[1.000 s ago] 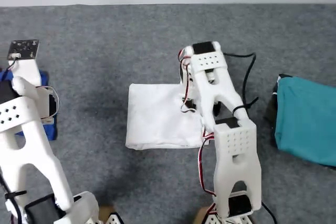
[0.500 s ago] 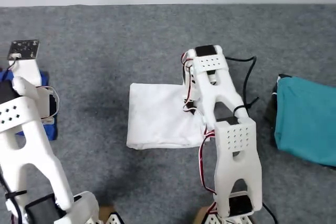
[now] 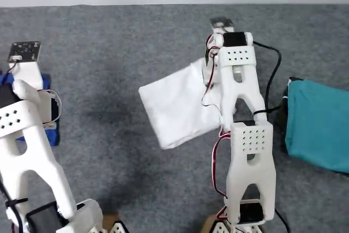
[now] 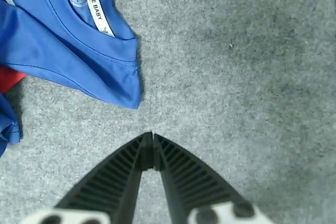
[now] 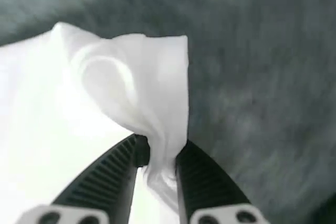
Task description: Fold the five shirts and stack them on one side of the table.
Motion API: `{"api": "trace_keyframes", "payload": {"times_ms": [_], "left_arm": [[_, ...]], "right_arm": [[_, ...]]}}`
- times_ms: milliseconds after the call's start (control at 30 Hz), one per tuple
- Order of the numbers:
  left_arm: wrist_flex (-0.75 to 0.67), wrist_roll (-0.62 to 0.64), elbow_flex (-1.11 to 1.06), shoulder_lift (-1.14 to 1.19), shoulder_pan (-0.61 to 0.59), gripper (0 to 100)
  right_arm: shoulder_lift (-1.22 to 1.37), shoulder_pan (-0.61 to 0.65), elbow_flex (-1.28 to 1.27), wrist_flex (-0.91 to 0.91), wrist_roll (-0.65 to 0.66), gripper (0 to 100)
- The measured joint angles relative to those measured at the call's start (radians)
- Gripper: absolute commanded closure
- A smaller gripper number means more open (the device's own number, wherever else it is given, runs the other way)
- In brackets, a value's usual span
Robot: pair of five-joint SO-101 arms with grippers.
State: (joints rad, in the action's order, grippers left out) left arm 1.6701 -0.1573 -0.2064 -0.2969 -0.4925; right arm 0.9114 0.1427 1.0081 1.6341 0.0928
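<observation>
Right gripper (image 5: pixel 156 157) pinches the white shirt (image 3: pixel 177 107), corner bunched.

4 shirts (image 3: pixel 180 107) (maybe 5), 2 arms (image 3: pixel 240 96)

My right gripper (image 5: pixel 157 148) holds the middle shirt (image 3: pixel 177 110) by its far right corner. A second shirt (image 3: pixel 319 126) lies right of it, a shirt pile (image 3: pixel 50 132) left of it, all on the table (image 3: pixel 109 36).

Both arms are white printed shells. Right arm (image 3: pixel 242 118): hole-grid panels, black servo blocks, red and white wires, black cable (image 3: pixel 272 75) looping off its side. Left arm (image 3: pixel 30 145): same hole grid, dark circuit board (image 3: pixel 24 51). Fingers (image 4: pixel 118 174) are black and ribbed, on white bases with screws.
</observation>
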Motion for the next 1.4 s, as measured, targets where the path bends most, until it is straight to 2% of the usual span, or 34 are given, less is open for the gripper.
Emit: {"api": "trace_keyframes", "payload": {"times_ms": [133,267,367,500,600,767,867,1133,1333,1400], "left_arm": [[0.000,0.000,0.000,0.000,0.000,100],[0.000,0.000,0.000,0.000,0.000,100],[0.000,0.000,0.000,0.000,0.000,100],[0.000,0.000,0.000,0.000,0.000,100],[0.000,0.000,0.000,0.000,0.000,100],[0.000,0.000,0.000,0.000,0.000,100],[0.000,0.000,0.000,0.000,0.000,100],[0.000,0.000,0.000,0.000,0.000,100],[0.000,0.000,0.000,0.000,0.000,100],[0.000,0.000,0.000,0.000,0.000,100]], "right_arm": [[0.026,0.000,0.009,-0.158,0.241,98.8],[0.072,0.000,0.009,-0.238,0.400,98.3],[0.084,0.011,0.009,-0.247,0.459,93.7],[0.072,0.026,0.009,-0.229,0.462,83.4],[0.026,0.034,0.009,-0.222,0.330,81.0],[-0.057,0.032,0.009,-0.172,-0.023,80.8],[-0.101,0.035,0.009,-0.100,-0.181,80.8],[-0.184,0.104,0.006,0.120,-0.468,79.4],[-0.290,0.196,-0.152,0.120,-0.706,53.7],[-0.298,0.230,-0.210,0.120,-0.781,50.4]]}}
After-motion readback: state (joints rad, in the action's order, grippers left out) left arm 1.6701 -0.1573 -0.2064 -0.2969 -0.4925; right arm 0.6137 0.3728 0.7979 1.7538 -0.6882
